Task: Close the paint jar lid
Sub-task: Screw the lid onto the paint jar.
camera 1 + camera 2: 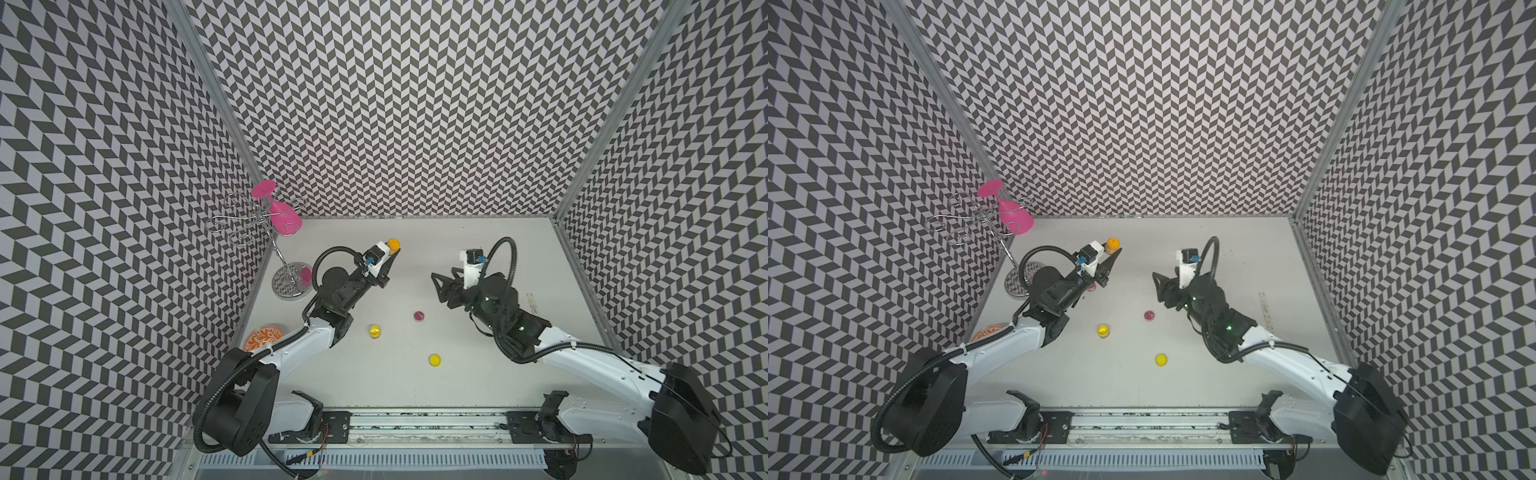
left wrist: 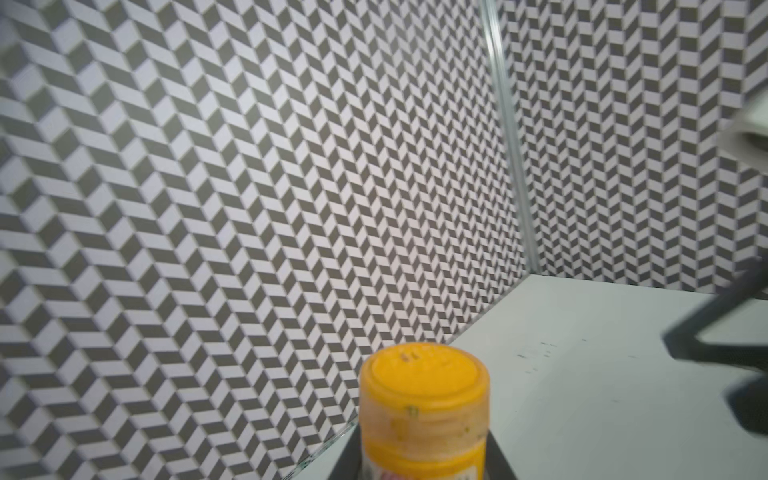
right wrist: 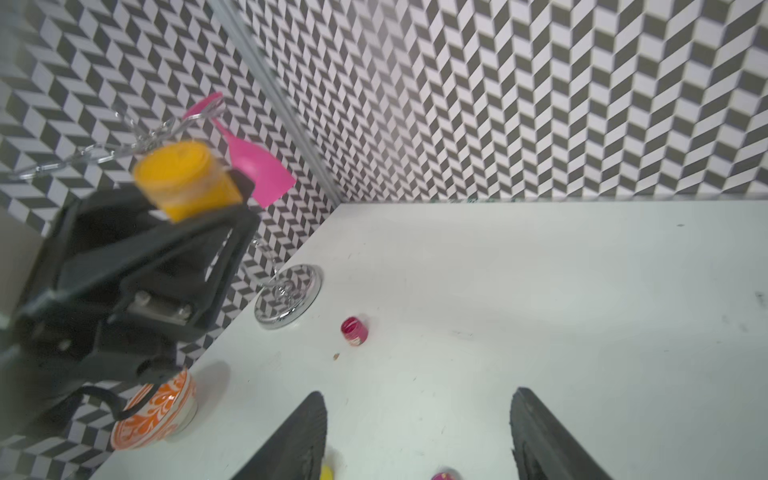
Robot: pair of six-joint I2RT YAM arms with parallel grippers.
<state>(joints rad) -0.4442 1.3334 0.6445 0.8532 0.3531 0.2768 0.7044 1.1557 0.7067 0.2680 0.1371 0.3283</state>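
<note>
The left claw (image 1: 390, 253) is clamping the body of the orange paint jar (image 2: 424, 419) and holding it raised off the tabletop (image 1: 478, 374), near the back wall and to the left of centre. The orange lid (image 2: 422, 370) is already sitting on the jar's mouth, so the step in hand is looking like the tightening or checking of that lid rather than the placing of it. Nearer the front, a yellow open jar (image 1: 375, 331), a small magenta piece (image 1: 419, 316) that could be a lid or a jar, and a yellow lid (image 1: 434, 360) are lying apart from one another on the tabletop. Right of these, the right claw (image 3: 415, 436) is hovering with its fingers (image 3: 299, 436) spread and nothing between them, well apart from the orange jar and facing toward it. The next move is probably calling for that claw to come across, close around the lid's rim and turn it while the left claw is bracing the body; otherwise the jar is going down upright. The jar is showing a cloudy, paint-smeared wall, a band of orange paint low down and a label edge at its foot. Its lid is appearing level, though how tight it is cannot be told.
</note>
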